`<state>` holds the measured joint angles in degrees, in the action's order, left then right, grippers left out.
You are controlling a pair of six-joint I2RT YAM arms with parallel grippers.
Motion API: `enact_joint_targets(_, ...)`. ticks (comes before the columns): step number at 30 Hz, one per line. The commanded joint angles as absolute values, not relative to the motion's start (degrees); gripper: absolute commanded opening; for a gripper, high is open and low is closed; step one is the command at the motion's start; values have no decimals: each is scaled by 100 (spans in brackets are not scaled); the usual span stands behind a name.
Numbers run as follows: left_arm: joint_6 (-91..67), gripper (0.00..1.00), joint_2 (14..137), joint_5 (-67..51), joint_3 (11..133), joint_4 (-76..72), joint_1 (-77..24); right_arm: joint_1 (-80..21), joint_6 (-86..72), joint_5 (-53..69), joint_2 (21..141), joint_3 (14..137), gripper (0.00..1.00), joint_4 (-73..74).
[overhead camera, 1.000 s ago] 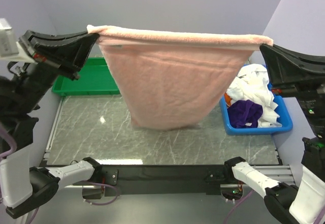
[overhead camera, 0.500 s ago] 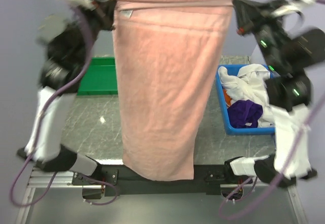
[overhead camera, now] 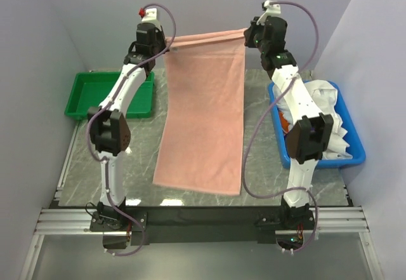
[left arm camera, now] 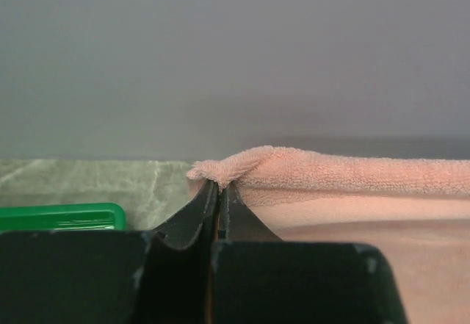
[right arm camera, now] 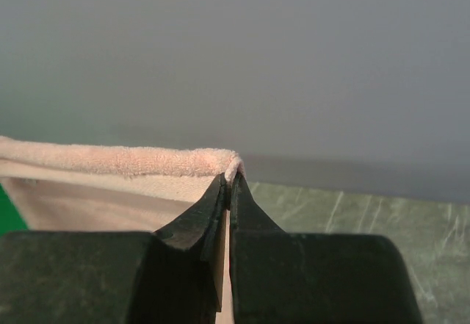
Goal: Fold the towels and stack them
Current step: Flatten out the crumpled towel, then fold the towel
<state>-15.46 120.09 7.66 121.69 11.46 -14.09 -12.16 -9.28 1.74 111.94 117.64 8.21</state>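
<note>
the salmon-pink towel (overhead camera: 203,115) is hanging as one long rectangle of soft, nappy terry cloth, held up by its two upper corners between the arms. its top hem is running nearly straight from one gripper to the other, high over the far part of the bench (overhead camera: 95,166), and is showing in the wrist views as a thick rolled edge with a fuzzy pile. the body of the cloth is falling flat with only faint ripples. its lower edge is lying over the near half of the bench; whether it is touching the surface cannot be told.

the left gripper (left arm camera: 219,186) is pinching the towel's left upper corner, its black tapered jaws pressed together with a small bunched tip of cloth poking out above them. the right gripper (right arm camera: 230,179) is doing the same at the right upper corner, jaws closed tight on the hem's end.

the bench is presenting a smooth, glossy grey-green marbled top. a green tray (overhead camera: 89,96) of hard plastic is sitting at the far left, clear of the towel. a blue bin (overhead camera: 355,156), also plastic, is standing at the right, partly behind the right arm, with crumpled white towels (overhead camera: 327,96) heaped inside it.
</note>
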Motion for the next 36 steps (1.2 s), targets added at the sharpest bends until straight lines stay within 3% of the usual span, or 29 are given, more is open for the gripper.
enact_joint_targets(1,-1669,0,12592,792,12822,1097,-1011,-862,-913,-89,11388,11847,0,-193)
enact_joint_targets(6,-2003,0,12841,54,12876,1064,-765,-738,-1203,175,11864,12067,0,-71)
enact_joint_targets(12,-2171,0,12648,-500,12446,1344,-677,-729,-1563,588,11647,11787,0,666)
enact_joint_targets(25,-2716,0,12042,-1433,11708,3777,-571,-738,-2803,1222,10003,8818,0,1977)
enact_joint_targets(36,-2716,1,10996,-1626,9634,4315,-536,-878,-2927,1240,9063,7015,0,2531)
